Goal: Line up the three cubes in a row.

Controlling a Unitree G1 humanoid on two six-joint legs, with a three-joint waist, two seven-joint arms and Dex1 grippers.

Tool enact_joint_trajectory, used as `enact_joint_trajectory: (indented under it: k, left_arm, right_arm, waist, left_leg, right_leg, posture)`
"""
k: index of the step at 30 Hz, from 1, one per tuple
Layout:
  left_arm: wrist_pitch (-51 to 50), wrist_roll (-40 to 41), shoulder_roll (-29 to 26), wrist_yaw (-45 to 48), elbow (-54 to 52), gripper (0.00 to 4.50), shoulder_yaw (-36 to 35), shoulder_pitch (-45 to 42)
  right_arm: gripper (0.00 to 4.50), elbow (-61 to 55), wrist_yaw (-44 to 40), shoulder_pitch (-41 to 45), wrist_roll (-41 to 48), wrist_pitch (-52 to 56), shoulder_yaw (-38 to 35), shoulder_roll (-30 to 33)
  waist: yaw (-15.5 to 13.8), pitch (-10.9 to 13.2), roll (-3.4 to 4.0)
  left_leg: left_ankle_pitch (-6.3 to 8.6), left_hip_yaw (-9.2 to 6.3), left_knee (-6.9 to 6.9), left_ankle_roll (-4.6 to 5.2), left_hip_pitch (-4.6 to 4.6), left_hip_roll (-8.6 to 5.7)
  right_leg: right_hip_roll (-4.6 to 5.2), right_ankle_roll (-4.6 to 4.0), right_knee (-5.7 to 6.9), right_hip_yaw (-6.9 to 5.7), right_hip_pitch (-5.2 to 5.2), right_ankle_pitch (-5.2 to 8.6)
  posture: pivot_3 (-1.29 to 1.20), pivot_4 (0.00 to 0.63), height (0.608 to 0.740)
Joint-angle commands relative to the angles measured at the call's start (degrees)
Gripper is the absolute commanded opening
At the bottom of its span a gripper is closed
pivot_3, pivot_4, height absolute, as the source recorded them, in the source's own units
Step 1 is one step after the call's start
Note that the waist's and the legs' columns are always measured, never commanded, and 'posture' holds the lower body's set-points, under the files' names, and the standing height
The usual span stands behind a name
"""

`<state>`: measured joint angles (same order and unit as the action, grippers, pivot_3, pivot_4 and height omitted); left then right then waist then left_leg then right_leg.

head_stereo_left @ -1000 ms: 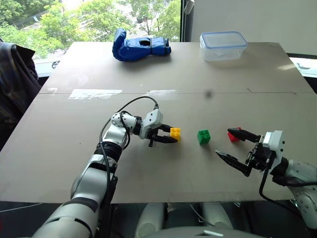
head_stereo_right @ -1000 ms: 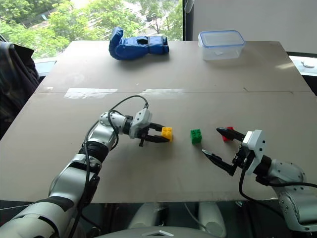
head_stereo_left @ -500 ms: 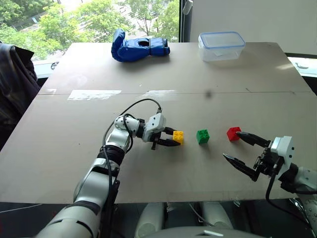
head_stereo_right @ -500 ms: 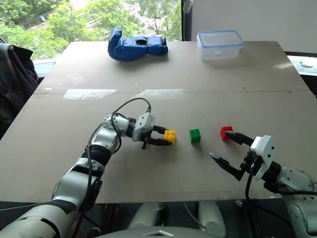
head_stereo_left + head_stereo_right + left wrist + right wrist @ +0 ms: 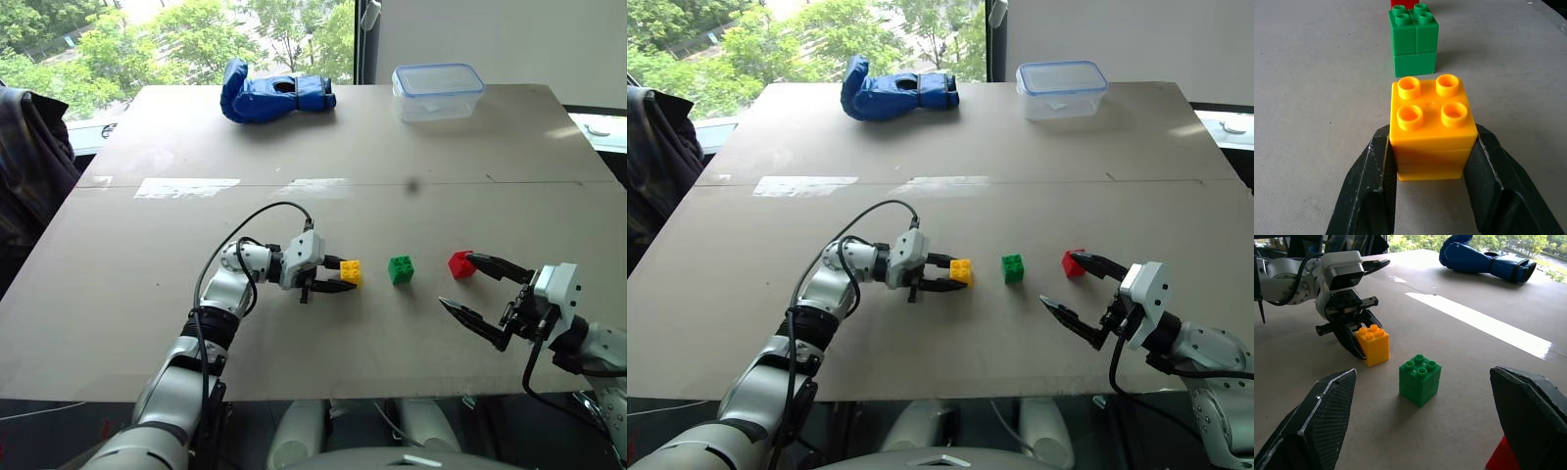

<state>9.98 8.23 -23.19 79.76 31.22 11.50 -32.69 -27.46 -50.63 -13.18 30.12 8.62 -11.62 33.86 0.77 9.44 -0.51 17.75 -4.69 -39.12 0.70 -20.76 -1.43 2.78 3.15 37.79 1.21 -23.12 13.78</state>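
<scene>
**Yellow cube held at the left end of a nearly finished row**

The left gripper [image 5: 338, 277] has its two black fingers [image 5: 1371, 186] clamped on the sides of the small yellow studded plastic cube [image 5: 350, 271], which sits on the broad grey-brown surface [image 5: 147, 294] with its studs facing up. The small green studded plastic cube [image 5: 401, 268] stands a short gap to its right, also studs up, and the small red studded plastic cube [image 5: 460, 264] lies a further gap beyond. In the left wrist view the yellow, green and red cubes fall one behind the other, so the row's long axis runs left to right across the surface, along the way the left gripper points.

The right gripper [image 5: 483, 298] hovers with its fingers spread wide and empty; its upper finger tip is just beside the red cube, though contact cannot be told.

The step in hand looks like the final placing of the yellow cube. The next move likely calls for opening the left fingers and drawing straight back without nudging the cube. The red cube seems turned slightly out of square with the others and may want a small correction.
</scene>
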Motion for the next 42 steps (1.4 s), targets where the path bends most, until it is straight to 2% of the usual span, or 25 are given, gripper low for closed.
enact_joint_trajectory:
  k: [1, 2, 4, 5, 6, 7, 17, 20, 23, 28, 32, 34, 38, 42]
  left_arm:
    - [-2.0, -1.1, -0.9, 0.4, -0.3, 2.31, 1.7, 1.9]
    - [-1.6, -1.1, -0.9, 0.1, -0.4, 2.42, 1.6, 2.0]
    - [-1.4, -1.2, -0.9, -0.4, -0.5, 3.36, 1.6, 2.0]
    - [-1.6, -1.3, -0.9, -0.5, -0.4, 3.65, 1.7, 1.9]
    - [-1.7, -1.4, -1.1, -0.5, -0.4, 4.23, 1.8, 1.9]
    - [-1.6, -1.6, -1.1, -0.6, -0.3, 4.46, 1.9, 1.8]
    - [1.4, -1.8, -2.0, -3.2, 1.6, 4.46, 1.0, 1.4]
    - [2.0, 0.7, -3.1, -2.1, 0.3, 4.46, -0.9, 2.6]
    - [0.7, 4.0, -7.7, 3.2, -3.1, 4.46, -2.4, 6.8]
    - [-0.1, 6.5, -12.8, 3.0, -6.2, 4.46, -6.0, 11.7]
    - [-6.0, 7.8, -15.8, -3.7, -17.8, 4.46, -9.7, 20.2]
    - [-12.2, 10.5, -16.1, -7.1, -26.9, 4.46, -10.9, 24.9]
    - [-23.5, 14.2, -13.9, -18.7, -47.5, 4.46, -12.9, 37.8]
    - [-29.0, 11.4, -12.3, -27.8, -56.9, 4.46, -12.5, 46.8]
  right_arm:
    - [4.50, -0.9, 0.3, 0.2, 0.1, -0.8, 0.0, -0.2]
    - [4.50, -1.0, 0.4, 0.1, 0.1, -0.8, 0.0, -0.3]
    - [4.50, -1.1, 0.6, 0.1, 0.0, -0.7, 0.0, -0.5]
    - [4.50, -1.1, 0.6, 0.1, 0.0, -0.7, 0.0, -0.5]
    - [4.50, -1.1, 0.7, 0.1, 0.0, -0.7, 0.0, -0.5]
    - [4.50, -1.1, 0.7, 0.1, -0.1, -0.8, 0.0, -0.6]
    - [4.50, -1.1, 1.2, 0.3, -0.1, -1.0, 0.3, -0.8]
    - [4.50, -1.1, 1.1, 0.5, 0.1, -0.9, 0.5, -0.8]
    - [4.50, -0.6, 0.7, 0.4, 0.1, -0.9, 0.3, -0.5]
    - [4.50, 1.4, -0.7, -1.4, -0.2, -2.0, -0.7, 0.2]
    - [4.50, 7.8, -2.8, -3.5, -2.3, -5.3, -0.7, 0.0]
    - [4.50, 11.6, -3.6, -3.5, -2.9, -7.3, -0.8, -0.6]
    - [4.50, 19.1, -6.4, -2.7, -4.7, -11.8, 0.0, -0.6]
    - [4.50, 24.5, -8.3, -0.3, -5.2, -13.8, 0.4, -0.4]
  waist:
    - [0.0, 0.0, 0.00]
    - [0.1, 0.0, 0.01]
    - [0.0, 0.0, 0.01]
    - [0.0, 0.0, 0.01]
    - [-0.1, 0.0, 0.01]
    - [-0.1, 0.0, 0.01]
    - [-0.1, 0.0, 0.02]
    - [0.1, 0.0, 0.02]
    - [0.9, 0.0, 0.03]
    - [1.1, 0.0, 0.04]
    - [1.2, 0.0, 0.06]
    - [1.1, 0.0, 0.09]
    - [0.9, 0.1, 0.16]
    - [0.4, 0.1, 0.22]
  left_leg:
    - [0.00, 0.00, 0.00, 0.00, 0.00, 0.00]
    - [0.00, 0.00, 0.00, 0.00, 0.00, 0.00]
    - [0.00, -0.01, 0.00, 0.00, 0.00, 0.01]
    - [0.00, 0.00, 0.00, 0.00, 0.00, 0.00]
    - [0.00, 0.00, -0.01, 0.00, 0.00, 0.00]
    - [0.00, 0.00, -0.02, 0.00, 0.01, -0.01]
    - [0.00, -0.03, -0.03, 0.00, 0.08, -0.01]
    - [-0.01, -0.03, -0.03, 0.00, 0.09, -0.01]
    - [0.00, 0.02, -0.02, -0.01, 0.11, 0.07]
    - [0.00, 0.01, 0.01, 0.00, 0.10, 0.13]
    - [0.01, 0.05, 0.02, 0.01, 0.10, 0.15]
    - [0.01, 0.05, 0.04, 0.01, 0.08, 0.16]
    - [0.05, 0.10, 0.06, 0.07, 0.03, 0.18]
    - [0.06, 0.10, 0.12, 0.06, 0.06, 0.24]
  right_leg:
    - [0.00, 0.00, 0.00, 0.00, 0.00, 0.00]
    - [0.00, 0.00, 0.00, 0.00, 0.00, 0.00]
    - [0.00, 0.00, 0.01, 0.00, 0.00, 0.00]
    - [0.01, 0.00, 0.02, 0.00, 0.00, 0.00]
    - [0.01, 0.00, 0.03, 0.01, 0.00, 0.00]
    - [0.01, 0.00, 0.04, 0.00, 0.01, 0.00]
    - [0.00, 0.00, 0.07, 0.00, 0.08, 0.00]
    - [0.00, 0.00, 0.08, 0.00, 0.08, 0.00]
    - [-0.08, -0.01, 0.10, 0.07, 0.05, 0.00]
    - [-0.06, -0.03, 0.06, 0.06, 0.04, 0.01]
    - [0.00, -0.03, 0.02, 0.10, 0.04, 0.01]
    - [0.06, -0.03, -0.01, 0.09, 0.03, 0.01]
    - [0.36, -0.02, -0.07, 0.24, 0.01, 0.00]
    - [0.35, -0.03, -0.07, 0.35, 0.00, 0.01]
  posture:
    - [0.00, 0.150, 0.740]
    - [0.00, 0.150, 0.740]
    - [0.00, 0.150, 0.740]
    - [0.00, 0.150, 0.740]
    - [0.00, 0.150, 0.740]
    - [0.00, 0.150, 0.740]
    - [0.00, 0.150, 0.740]
    - [0.00, 0.150, 0.740]
    - [0.00, 0.150, 0.740]
    - [0.00, 0.150, 0.740]
    - [0.00, 0.150, 0.740]
    - [0.00, 0.150, 0.740]
    - [0.00, 0.150, 0.740]
    - [0.00, 0.150, 0.740]
